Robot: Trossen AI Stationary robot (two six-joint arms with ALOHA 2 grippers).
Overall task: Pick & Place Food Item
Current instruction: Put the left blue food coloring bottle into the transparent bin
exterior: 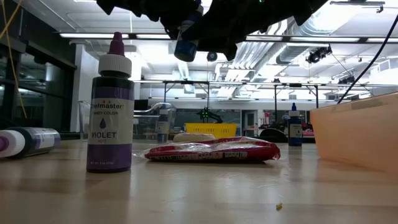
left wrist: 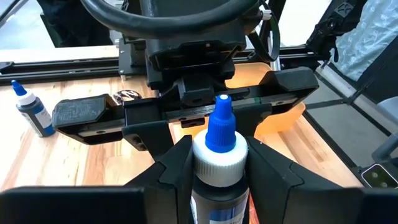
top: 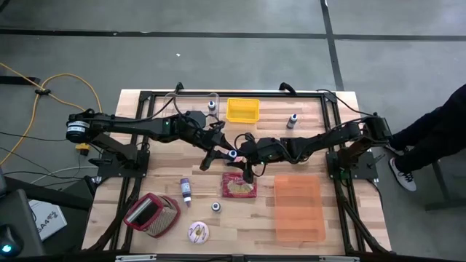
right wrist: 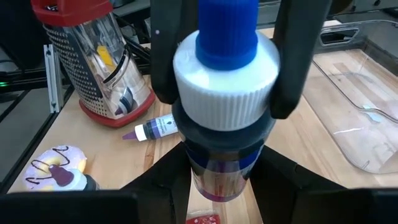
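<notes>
While both arms meet above the table centre, the left gripper (left wrist: 214, 180) and the right gripper (right wrist: 224, 180) each clamp the same blue-capped bottle (top: 231, 154) from opposite sides, holding it in the air. Directly below them lies the red food packet (top: 239, 186); the orange bin (top: 298, 207) sits beside it.

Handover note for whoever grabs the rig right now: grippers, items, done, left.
Left gripper: jaws shut on the blue-capped bottle, in the air above mid-table.
Right gripper: jaws also around that bottle, lower on its body; the two arms meet there, mid hand-over.
On the table: red snack packet, violet bottle, doughnut, grater, yellow bin, orange bin.
Done: bottle lifted.
Left: one arm releases, bottle gets placed; destination unclear.
</notes>
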